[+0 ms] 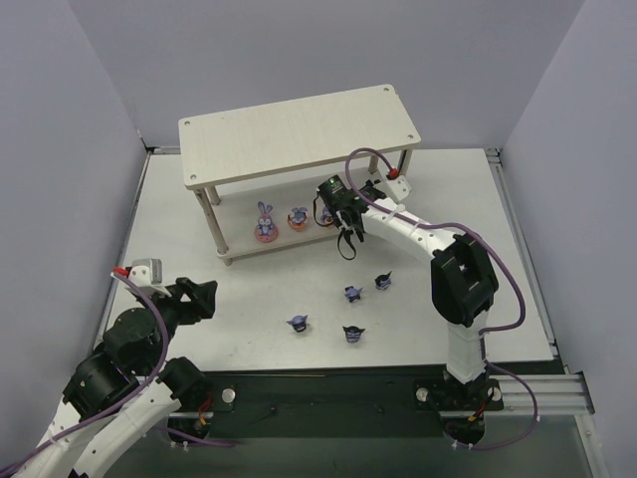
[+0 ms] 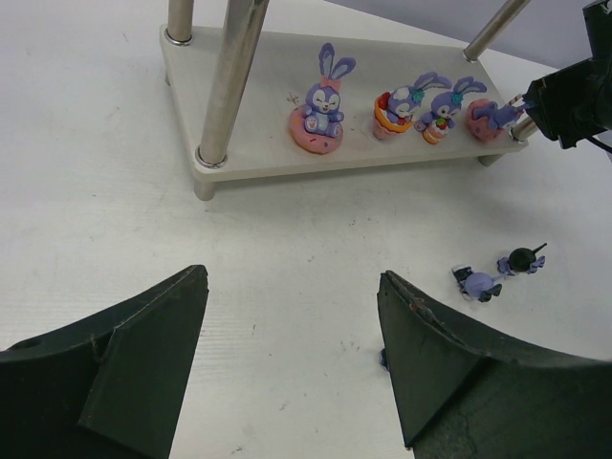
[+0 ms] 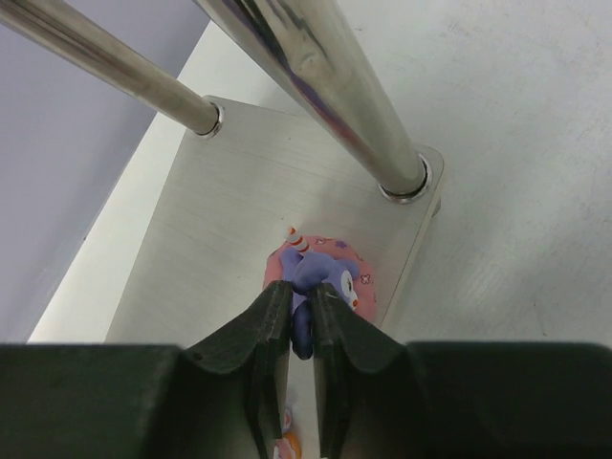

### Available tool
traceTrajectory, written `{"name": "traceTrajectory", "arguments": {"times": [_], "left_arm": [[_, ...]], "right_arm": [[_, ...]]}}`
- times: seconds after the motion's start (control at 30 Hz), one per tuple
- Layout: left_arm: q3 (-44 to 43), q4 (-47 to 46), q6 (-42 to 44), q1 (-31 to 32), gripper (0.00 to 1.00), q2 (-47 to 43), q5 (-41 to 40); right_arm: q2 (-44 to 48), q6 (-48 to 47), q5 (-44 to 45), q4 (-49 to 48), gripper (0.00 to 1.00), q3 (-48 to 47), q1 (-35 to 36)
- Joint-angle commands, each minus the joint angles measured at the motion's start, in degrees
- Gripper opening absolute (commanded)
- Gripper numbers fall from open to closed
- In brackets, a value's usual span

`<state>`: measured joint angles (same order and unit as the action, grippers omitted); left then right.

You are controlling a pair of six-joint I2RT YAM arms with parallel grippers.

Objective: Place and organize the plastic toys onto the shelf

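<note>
Right gripper (image 3: 301, 323): clenched, folks, fingers pinched tight on the ears of the fourth bunny (image 3: 330, 273), reaching in under the shelf (image 1: 299, 129).
Fourth bunny: at the 3 o'clock end of the lower board (image 2: 249, 143) in the left wrist view, beside the corner leg (image 3: 382, 143). We cannot tell whether its pink base touches the board or hangs just above it.
Other bunnies: three upright in a row on the lower board. The tall bunny (image 2: 322, 100) is at the 9 o'clock end, then the cup bunny (image 2: 400, 107), then the small bunny (image 2: 442, 107).
Dark figures: four loose on the table (image 1: 249, 329), at 6 o'clock from the shelf. We count one (image 1: 383, 283), two (image 1: 350, 293), three (image 1: 299, 323), four (image 1: 353, 333).
Left gripper (image 2: 292, 287): released, jaws spread wide and holding nothing, over the table's 8 o'clock corner, well apart from every toy.
</note>
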<state>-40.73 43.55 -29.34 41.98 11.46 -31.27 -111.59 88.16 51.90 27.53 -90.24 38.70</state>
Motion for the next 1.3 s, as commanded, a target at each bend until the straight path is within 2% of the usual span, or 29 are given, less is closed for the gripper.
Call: {"name": "traceTrajectory", "arguments": {"times": [0.0, 0.07, 0.17, 0.43, 0.6, 0.63, 0.73, 0.97, 1.1, 1.13, 1.2, 1.23, 1.27], "left_arm": [[-0.23, -0.57, -0.01, 0.39, 0.82, -0.13, -0.81], [-0.31, -0.66, -0.01, 0.39, 0.82, -0.04, -0.81], [-0.32, -0.48, -0.01, 0.39, 0.82, 0.05, -0.81], [-0.31, -0.4, -0.28, 0.39, 0.82, -0.39, -0.9], [-0.31, -0.4, -0.28, 0.39, 0.82, 0.05, -0.81], [-0.31, -0.4, -0.28, 0.39, 0.82, 0.14, -0.81], [-0.31, -0.4, -0.28, 0.39, 0.82, -0.04, -0.81], [-0.23, -0.4, -0.54, 0.39, 0.82, -0.74, -0.99], [-0.23, -0.48, -0.54, 0.47, 0.82, -1.18, -0.99], [-0.31, -0.4, -0.54, 0.47, 0.82, -1.35, -0.99], [-0.31, -0.4, -0.54, 0.47, 0.82, -1.53, -0.99], [-0.31, -0.4, -0.63, 0.56, 0.82, -1.62, -0.9], [-0.14, -0.48, -0.63, 0.56, 0.82, -1.79, -0.81]], "right_arm": [[-0.65, 1.05, 4.7, 3.23, 0.22, -2.23, 0.32], [-0.65, 0.87, 4.79, 3.23, 0.34, -2.4, 0.24], [-0.73, 0.52, 4.97, 3.23, 0.45, -2.75, 0.24], [-0.3, -1.06, 5.14, 3.32, 0.56, -4.25, 0.33], [1.63, -3.69, 4.88, 3.32, 0.67, -4.33, 0.67], [2.07, -4.13, 4.97, 3.15, 0.72, -3.72, 0.76], [4.44, -6.06, 5.41, 1.75, 0.77, -0.49, 1.03], [13.93, -16.34, 2.6, -13.28, 0.78, 13.66, 1.38], [19.99, -26.94, -3.27, -19.08, 0.78, 21.4, 1.56], [21.75, -30.21, -6.17, -23.79, 0.78, 23.33, 1.21], [26.59, -36.98, -13.19, -27.08, 0.79, 29.22, 0.07], [28.17, -41.71, -20.97, -29.09, 0.79, 30.72, -0.46], [30.62, -44.02, -24.44, -29.2, 0.8, 31.87, -1.68]]}}
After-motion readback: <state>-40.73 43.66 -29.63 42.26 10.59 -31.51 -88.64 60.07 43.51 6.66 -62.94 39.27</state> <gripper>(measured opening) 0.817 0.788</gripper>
